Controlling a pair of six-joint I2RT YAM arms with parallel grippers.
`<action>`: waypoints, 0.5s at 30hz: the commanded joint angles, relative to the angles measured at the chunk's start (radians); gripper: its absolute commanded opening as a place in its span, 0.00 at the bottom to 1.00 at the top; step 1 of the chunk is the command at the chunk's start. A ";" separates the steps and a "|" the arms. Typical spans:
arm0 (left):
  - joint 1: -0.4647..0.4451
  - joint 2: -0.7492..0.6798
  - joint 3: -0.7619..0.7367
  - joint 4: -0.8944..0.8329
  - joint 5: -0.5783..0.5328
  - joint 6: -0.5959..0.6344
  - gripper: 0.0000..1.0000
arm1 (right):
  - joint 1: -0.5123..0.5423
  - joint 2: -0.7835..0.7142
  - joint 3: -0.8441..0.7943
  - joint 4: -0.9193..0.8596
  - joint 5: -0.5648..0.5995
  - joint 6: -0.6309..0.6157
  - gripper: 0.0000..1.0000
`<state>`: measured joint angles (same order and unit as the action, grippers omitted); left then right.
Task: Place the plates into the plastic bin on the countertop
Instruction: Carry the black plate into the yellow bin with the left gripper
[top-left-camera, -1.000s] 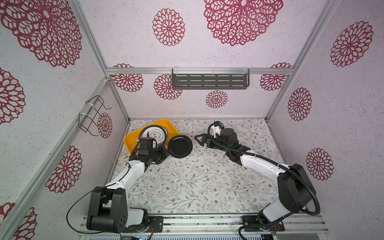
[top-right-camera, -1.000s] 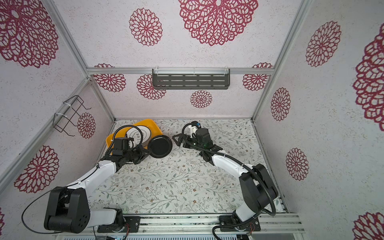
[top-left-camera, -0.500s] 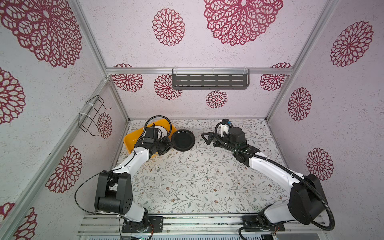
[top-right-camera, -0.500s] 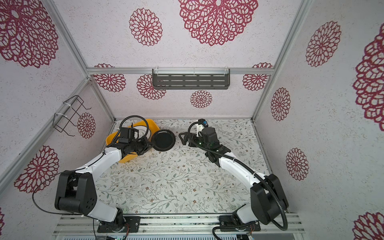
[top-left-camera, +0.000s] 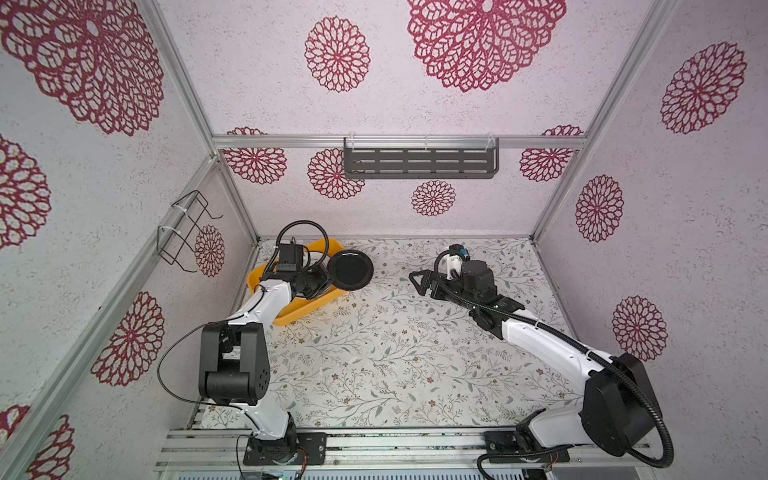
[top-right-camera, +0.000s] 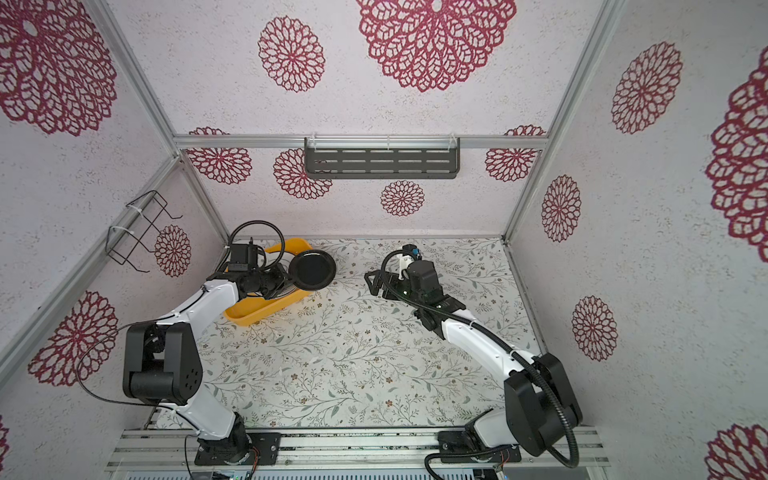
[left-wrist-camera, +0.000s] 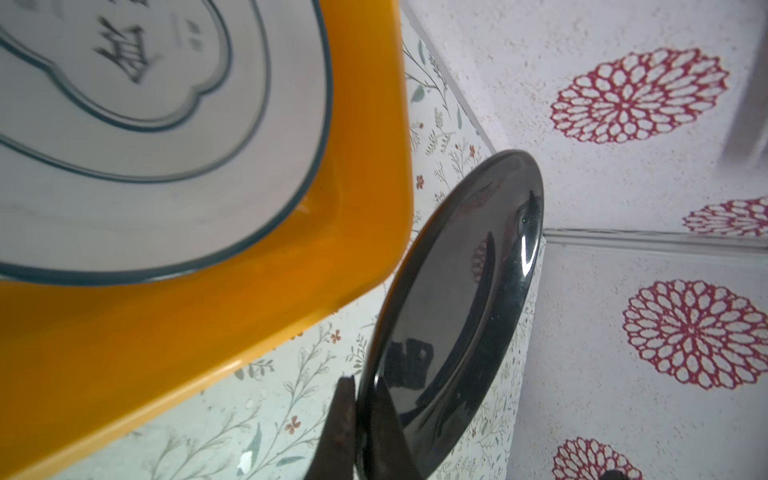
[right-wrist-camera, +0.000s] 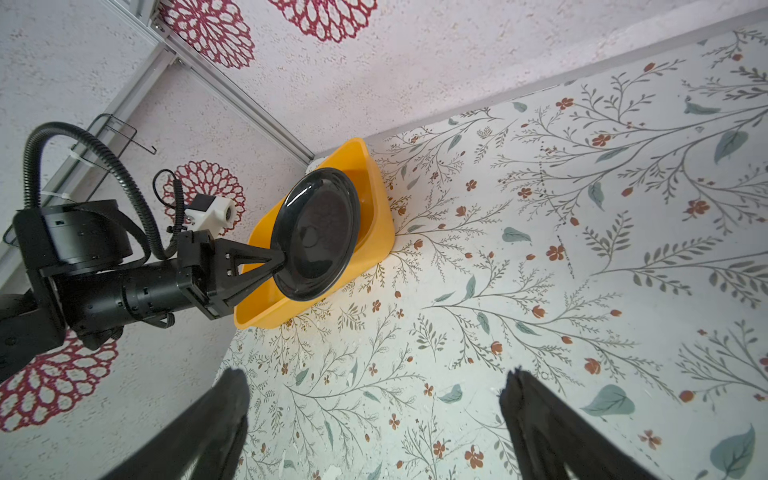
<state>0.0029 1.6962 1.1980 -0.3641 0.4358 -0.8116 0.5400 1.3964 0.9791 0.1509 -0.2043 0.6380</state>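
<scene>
Both top views show the plastic bin (top-left-camera: 301, 308) at the far left corner of the countertop (top-left-camera: 395, 353), with the black plate (top-left-camera: 350, 269) held tilted above the bin's right end; the left wrist view alone shows plainly a white plate (left-wrist-camera: 124, 166) with dark rings and lettering lying inside the bin; the right wrist view alone shows the grip from the side. The left gripper (right-wrist-camera: 283, 259) has its jaws pressed together on the black plate's rim, pinching the edge nearest its arm; the right gripper (right-wrist-camera: 376, 376) hovers over bare countertop right of centre, well apart from the bin, its jaws spread wide and holding nothing.
</scene>
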 joint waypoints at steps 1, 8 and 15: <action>0.051 0.020 0.029 0.017 0.007 0.020 0.00 | -0.006 -0.033 0.023 0.008 0.022 -0.022 0.99; 0.157 0.065 0.038 0.046 0.019 0.010 0.00 | -0.007 0.008 0.054 0.009 0.026 -0.016 0.99; 0.229 0.125 0.054 0.074 0.041 -0.006 0.00 | -0.008 0.070 0.089 0.029 -0.001 0.009 0.99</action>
<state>0.2150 1.7962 1.2148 -0.3367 0.4461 -0.8165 0.5392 1.4506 1.0332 0.1547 -0.2058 0.6392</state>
